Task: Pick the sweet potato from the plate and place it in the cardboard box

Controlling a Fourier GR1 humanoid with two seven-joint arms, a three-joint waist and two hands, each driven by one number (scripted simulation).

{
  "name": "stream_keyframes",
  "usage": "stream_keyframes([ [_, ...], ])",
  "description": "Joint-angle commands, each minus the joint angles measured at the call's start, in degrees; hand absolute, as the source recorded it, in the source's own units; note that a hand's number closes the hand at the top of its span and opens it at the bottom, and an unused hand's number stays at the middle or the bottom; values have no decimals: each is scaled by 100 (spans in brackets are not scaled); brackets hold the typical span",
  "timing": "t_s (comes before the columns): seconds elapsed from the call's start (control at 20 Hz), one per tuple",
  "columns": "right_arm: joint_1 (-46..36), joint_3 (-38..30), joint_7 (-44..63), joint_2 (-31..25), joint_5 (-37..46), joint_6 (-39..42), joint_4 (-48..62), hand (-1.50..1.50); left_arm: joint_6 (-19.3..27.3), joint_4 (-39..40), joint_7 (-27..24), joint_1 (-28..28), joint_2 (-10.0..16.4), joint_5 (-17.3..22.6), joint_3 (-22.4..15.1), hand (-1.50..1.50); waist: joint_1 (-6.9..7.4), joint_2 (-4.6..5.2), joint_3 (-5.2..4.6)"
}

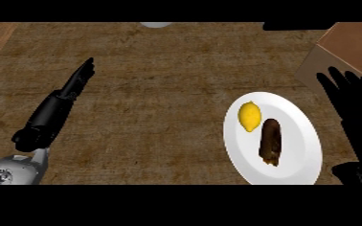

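A dark brown sweet potato (271, 141) lies lengthwise on a white plate (297, 124) at the lower right of the counter, next to a yellow lemon (249, 116). The cardboard box (339, 52) stands at the right edge, cut off by the view, just beyond the plate. My right hand (346, 100) is at the right edge, fingers straight and pointing up, between the plate and the box, and apart from the sweet potato. My left hand (60, 100) rests open at the left, fingers stretched up the counter.
The counter top (163, 86) is brown wood grain. A small pale round object (155, 24) peeks in at the top edge. A dark shape (297, 26) sits at the top right beside the box.
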Motion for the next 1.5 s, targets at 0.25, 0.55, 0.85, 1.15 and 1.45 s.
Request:
stream_keyframes([
  [0.25, -435, 1381, 2376, 961, 51, 1908, -326, -150, -175, 230, -44, -360, -124, -36, -92, 0, 298, 72, 6],
  [0.55, -570, 1651, 2874, 1702, 174, 2039, 575, -150, -250, 269, -69, -527, -78, -39, -23, 0, 351, 83, 8],
  [0.85, -646, 1818, 3361, 2687, 332, 2069, 1171, -150, -204, 304, -3, -471, -193, -50, -36, 0, 309, 53, 24],
  [1.15, -754, 1838, 3369, 3200, 794, 2456, 1614, -150, -213, 397, -183, -347, -224, -99, -14, 0, 219, 21, 18],
  [1.45, -901, 1776, 3370, 3972, 1389, 2583, 2310, -150, -221, 530, -249, -365, -269, -187, 0, 0, 198, 46, 34],
])
